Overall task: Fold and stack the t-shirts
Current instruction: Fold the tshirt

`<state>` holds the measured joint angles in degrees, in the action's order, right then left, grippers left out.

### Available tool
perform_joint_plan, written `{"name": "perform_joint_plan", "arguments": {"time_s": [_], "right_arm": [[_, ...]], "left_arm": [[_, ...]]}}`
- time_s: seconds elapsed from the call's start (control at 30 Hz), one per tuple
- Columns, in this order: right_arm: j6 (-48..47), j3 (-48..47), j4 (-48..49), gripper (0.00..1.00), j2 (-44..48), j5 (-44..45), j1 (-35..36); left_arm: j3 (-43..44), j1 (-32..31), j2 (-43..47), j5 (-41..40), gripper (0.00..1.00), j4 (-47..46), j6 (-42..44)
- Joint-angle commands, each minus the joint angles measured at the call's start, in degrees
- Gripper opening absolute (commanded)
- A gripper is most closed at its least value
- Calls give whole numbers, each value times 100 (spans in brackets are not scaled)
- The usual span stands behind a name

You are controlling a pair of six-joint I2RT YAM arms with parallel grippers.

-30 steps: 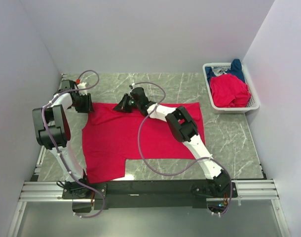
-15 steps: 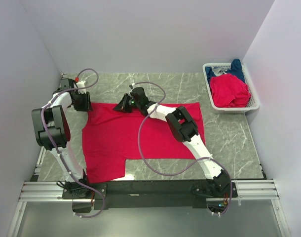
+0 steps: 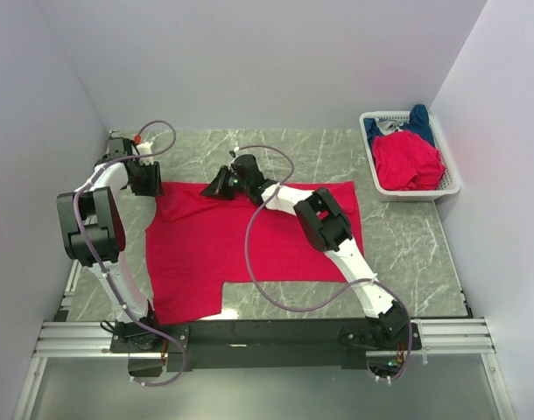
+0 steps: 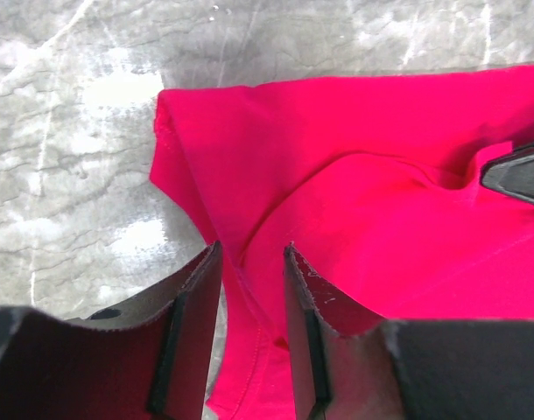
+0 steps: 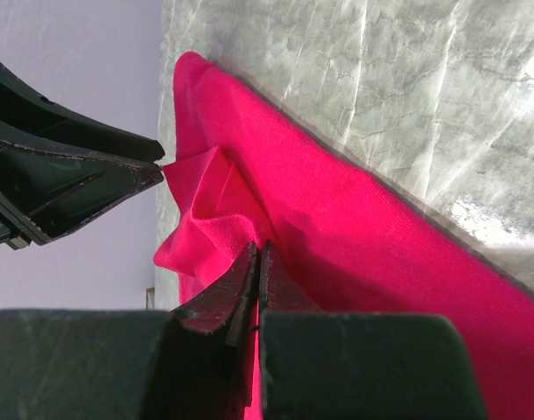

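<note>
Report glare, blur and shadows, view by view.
Top external: even soft light, sharp, little shadow. Left wrist: white glare patches on the table, own fingers dark and underexposed. Right wrist: glare at the table's right edge, red t-shirt oversaturated.

I count two arms of my own: the left arm [image 3: 92, 229] and the right arm [image 3: 325, 220]. Each trails one purple cable [image 3: 248, 254], so two cables. I have two grippers, the left gripper [image 4: 252, 254] and the right gripper [image 5: 258, 249], with two fingers [image 4: 193, 297] apiece, four in all. There is one marble-patterned table [image 3: 407, 254] with one red t-shirt [image 3: 249, 245] spread on it. One white mesh basket [image 3: 420, 194] holds one dark blue t-shirt [image 3: 419, 118] and one red heap [image 3: 407, 162]. Whether that heap is one shirt or several, I cannot tell.
</note>
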<state>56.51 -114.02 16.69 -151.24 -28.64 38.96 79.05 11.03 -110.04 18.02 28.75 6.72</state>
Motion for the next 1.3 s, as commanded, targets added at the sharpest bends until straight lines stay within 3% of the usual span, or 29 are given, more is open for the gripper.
{"name": "perform_joint_plan", "arguments": {"time_s": [0.0,0.63,0.73,1.0,1.27], "right_arm": [[-44,-15,186,0,490,-62,-29],[-52,169,300,0,525,-133,-55],[-61,222,318,0,552,-142,-73],[-88,345,484,0,701,-413,-90],[-201,933,845,0,1114,-871,-187]], "left_arm": [[164,-30,71,-141,40,51,136],[234,-92,-150,-97,38,69,137],[234,-110,-141,-79,33,78,110],[243,-110,289,104,1,201,119],[-38,-109,1141,518,1,666,461]]}}
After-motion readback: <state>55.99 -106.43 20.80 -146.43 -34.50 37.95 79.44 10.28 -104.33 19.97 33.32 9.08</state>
